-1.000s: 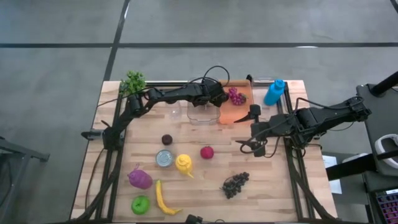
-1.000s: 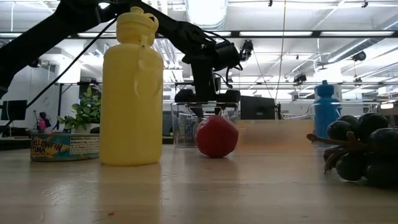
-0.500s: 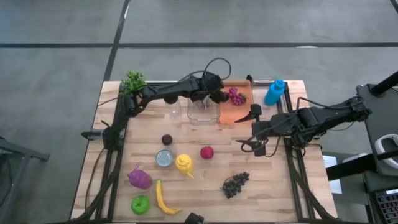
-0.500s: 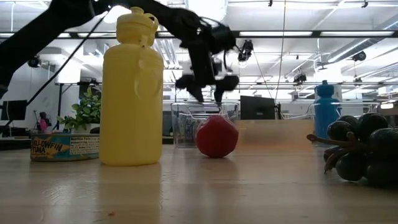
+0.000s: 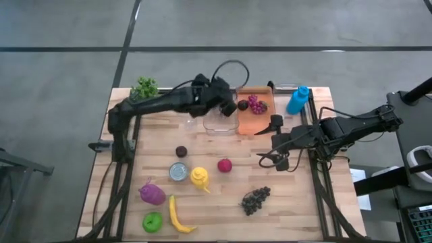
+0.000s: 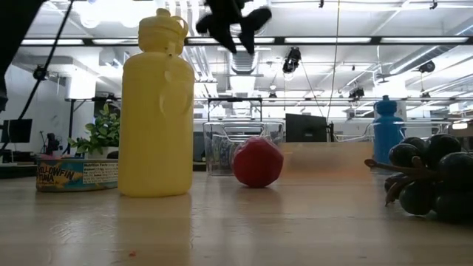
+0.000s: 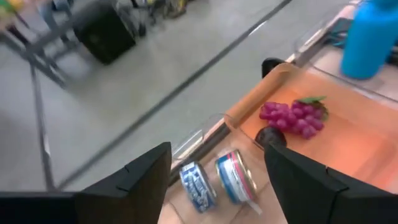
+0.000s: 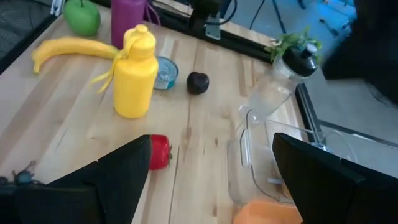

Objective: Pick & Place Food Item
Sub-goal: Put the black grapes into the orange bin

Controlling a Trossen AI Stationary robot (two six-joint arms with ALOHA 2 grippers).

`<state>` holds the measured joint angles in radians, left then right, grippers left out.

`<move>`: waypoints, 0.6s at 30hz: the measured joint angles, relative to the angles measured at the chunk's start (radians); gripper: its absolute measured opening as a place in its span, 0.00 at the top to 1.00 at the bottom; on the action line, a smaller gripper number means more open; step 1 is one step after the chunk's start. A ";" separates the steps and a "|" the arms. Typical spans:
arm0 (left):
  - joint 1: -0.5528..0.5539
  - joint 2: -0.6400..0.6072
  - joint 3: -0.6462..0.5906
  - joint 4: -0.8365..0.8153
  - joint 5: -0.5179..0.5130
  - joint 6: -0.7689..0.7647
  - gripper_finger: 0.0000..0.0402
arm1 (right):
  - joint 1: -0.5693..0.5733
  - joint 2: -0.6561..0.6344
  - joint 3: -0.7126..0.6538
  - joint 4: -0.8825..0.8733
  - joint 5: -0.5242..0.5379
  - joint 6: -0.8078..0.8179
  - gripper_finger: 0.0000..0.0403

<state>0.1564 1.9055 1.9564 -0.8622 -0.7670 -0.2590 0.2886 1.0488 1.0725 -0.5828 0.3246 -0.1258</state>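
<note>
Overhead, the wooden surface (image 5: 135, 169) carries, from its left side, a green plant (image 5: 144, 88) at the far corner, then a purple bottle (image 5: 152, 194), a green apple (image 5: 152, 221) and a yellow banana (image 5: 177, 216) near the front edge. Next come a dark plum (image 5: 181, 151), a tuna can (image 5: 178, 171) and a yellow bottle (image 5: 199, 178), with a red fruit (image 5: 225, 165) just beside them. The left gripper (image 5: 225, 104) hangs above the clear container (image 5: 220, 120), its fingers (image 7: 140, 180) spread apart and holding nothing. In the orange bin beside the container lie a second dark plum (image 7: 271, 136) and a bunch of pink grapes (image 7: 291, 116), touching or nearly so. A blue bottle (image 5: 298, 100) stands past the bin. The right gripper (image 5: 275, 156) waits high over the surface's right part, fingers (image 8: 118, 180) wide apart and empty. Dark grapes (image 5: 256, 199) lie near the front.
</note>
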 joint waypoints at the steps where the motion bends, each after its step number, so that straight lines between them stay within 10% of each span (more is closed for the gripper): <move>1: -0.027 -0.012 0.000 -0.003 -0.024 0.008 0.36 | 0.000 0.004 0.000 0.004 -0.012 0.000 0.18; 18: -0.375 -0.080 -0.001 -0.154 -0.186 -0.037 0.42 | 0.122 0.056 -0.062 -0.044 -0.093 0.138 0.19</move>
<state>-0.2182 1.8255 1.9556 -1.0162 -0.9528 -0.2963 0.4108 1.1047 1.0108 -0.6267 0.2311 0.0118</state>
